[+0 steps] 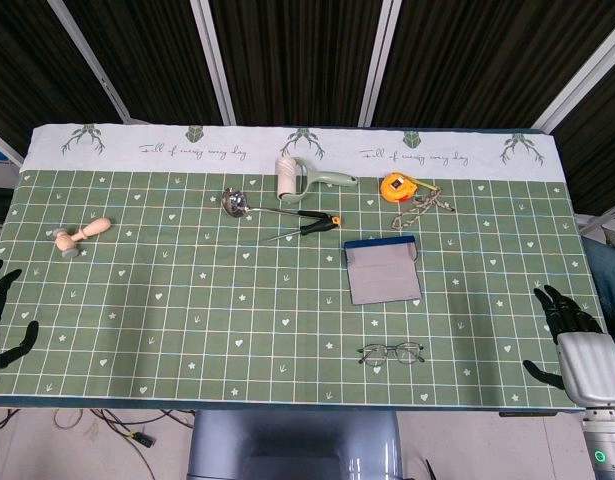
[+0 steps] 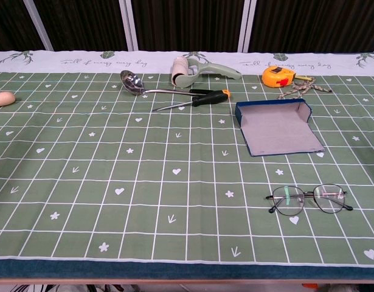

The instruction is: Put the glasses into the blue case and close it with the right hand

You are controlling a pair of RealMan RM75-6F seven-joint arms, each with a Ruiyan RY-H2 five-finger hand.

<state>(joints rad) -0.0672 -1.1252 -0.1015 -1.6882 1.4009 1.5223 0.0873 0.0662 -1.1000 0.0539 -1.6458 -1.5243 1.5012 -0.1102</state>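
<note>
Table [image 1: 167,300], green gridded cloth. Both arms parked at the near edge; nothing grasped yet. Step in hand, by my reading: the first reach for the glasses.

Right hand [image 1: 577,352]: at the near right corner of the table, fingers spread and slightly curled, holding nothing. Seen in the head view only.

Left hand [image 1: 1,318]: near left corner, fingers apart, empty. Not needed for this task; best left parked.

Blue case [image 2: 278,126]: lies open and flat, grey lining up, well to the left of the right hand and further from the robot. Flap side appears to face the far edge, but which half is the lid I cannot tell for sure.

Glasses [image 2: 308,199]: lie on the cloth between the right hand and the case line, nearer the robot than the case, apart from it. The temples look folded behind the lenses; too thin to be certain.

Clutter beyond the case: lint roller [image 1: 305,176], ladle [image 1: 249,204], screwdriver [image 1: 305,226], tape measure [image 1: 397,186], cord [image 1: 423,208]. Wooden mallet [image 1: 79,236] is close to the left hand.

Notes for doing it well:
- Approach the glasses from the right, low, and pinch the frame at the bridge or rim, not the lens.
- The wire frame lies flat on the cloth, so a slip is likely; close slowly.
- Lift clear, carry left and away, and set down centred on the lining.
- Only then fold the flap over.
</note>
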